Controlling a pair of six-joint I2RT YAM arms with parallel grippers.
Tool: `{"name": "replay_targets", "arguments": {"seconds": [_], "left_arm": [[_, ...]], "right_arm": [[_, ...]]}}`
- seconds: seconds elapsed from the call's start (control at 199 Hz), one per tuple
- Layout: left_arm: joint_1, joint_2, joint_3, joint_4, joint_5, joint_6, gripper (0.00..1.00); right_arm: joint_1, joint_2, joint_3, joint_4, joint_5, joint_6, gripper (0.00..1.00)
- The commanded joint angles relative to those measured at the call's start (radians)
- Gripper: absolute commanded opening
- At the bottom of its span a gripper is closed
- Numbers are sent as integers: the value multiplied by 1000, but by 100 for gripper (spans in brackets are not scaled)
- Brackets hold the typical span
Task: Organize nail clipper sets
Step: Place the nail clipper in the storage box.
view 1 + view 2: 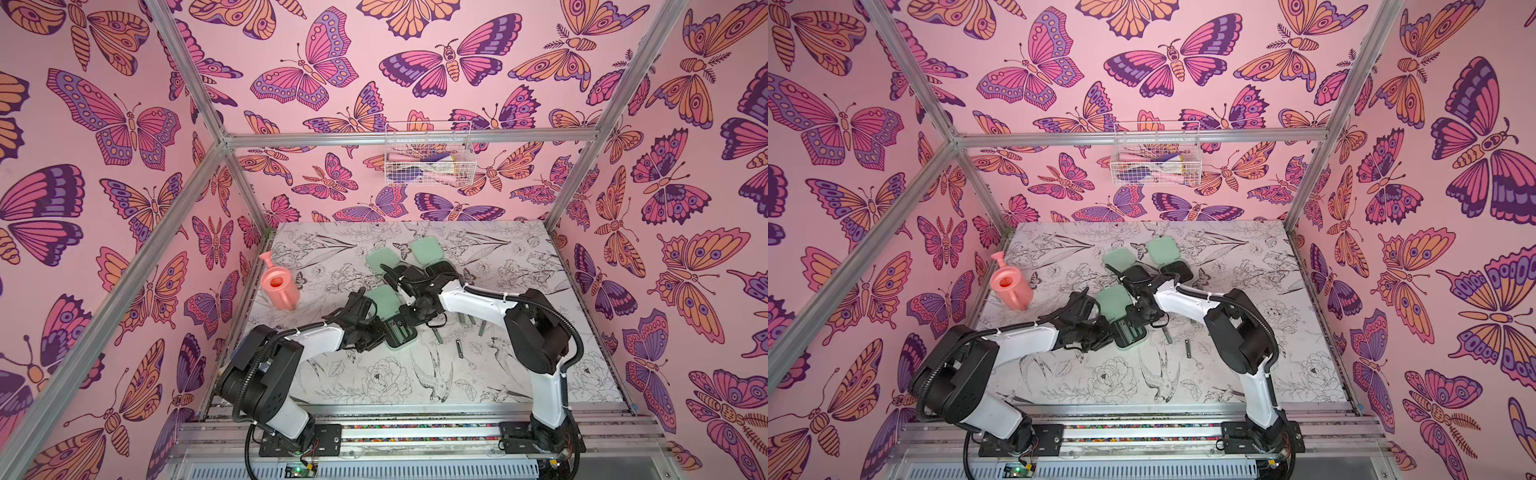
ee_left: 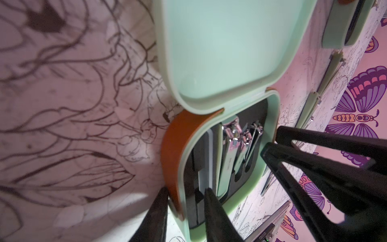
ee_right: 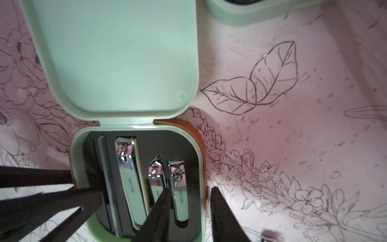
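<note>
Butterfly wallpaper [image 1: 124,124] in pink surrounds a flower-printed table [image 1: 374,386], where two robot arms meet over a mint-green case [image 1: 384,301] lying open at the table's middle. Fingers of the left gripper [image 2: 186,194] straddle the case's side wall, one inside the black tray, one outside. Fingers of the right gripper [image 3: 191,190] stand apart, straddling the opposite wall (the inner one reaches in among the clippers). In the tray lie a small clipper [image 3: 178,188], an angled clipper [image 3: 156,174], a large clipper [image 3: 129,178] and a dark file [image 3: 109,184]; the lid is swung back toward the far edge. A second open case [image 1: 382,259] and a third case [image 1: 426,249], also open, sit side by side nearer that edge. Loose grey tools [image 1: 459,348] lie between the middle case and the right edge; a pink watering can [image 1: 279,286] stands near the left edge.
</note>
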Motion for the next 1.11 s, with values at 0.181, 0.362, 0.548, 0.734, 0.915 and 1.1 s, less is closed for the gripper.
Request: {"name": "replay_targets", "arguments": {"seconds": [0.181,0.362,0.548,0.734,0.915,1.1], "left_arm": [[-2,31,-30,-48,-9,2,33],[-2,28,-29,-48,-9,1,33],[-2,29,-28,-49,-9,0,33],[-2,23,-14,-50,3,14,33],[-2,-30,79,-153,-12,93,39],[31,-153,216,-358,-136,197,65]], "right_arm": [[5,37,-20,18,-15,17,31],[7,47,-24,22,-15,23,28],[11,55,-27,29,-31,34,28],[13,30,-22,14,-3,33,29],[1,-45,40,-50,74,-1,33],[1,-177,-8,-57,78,37,35]]}}
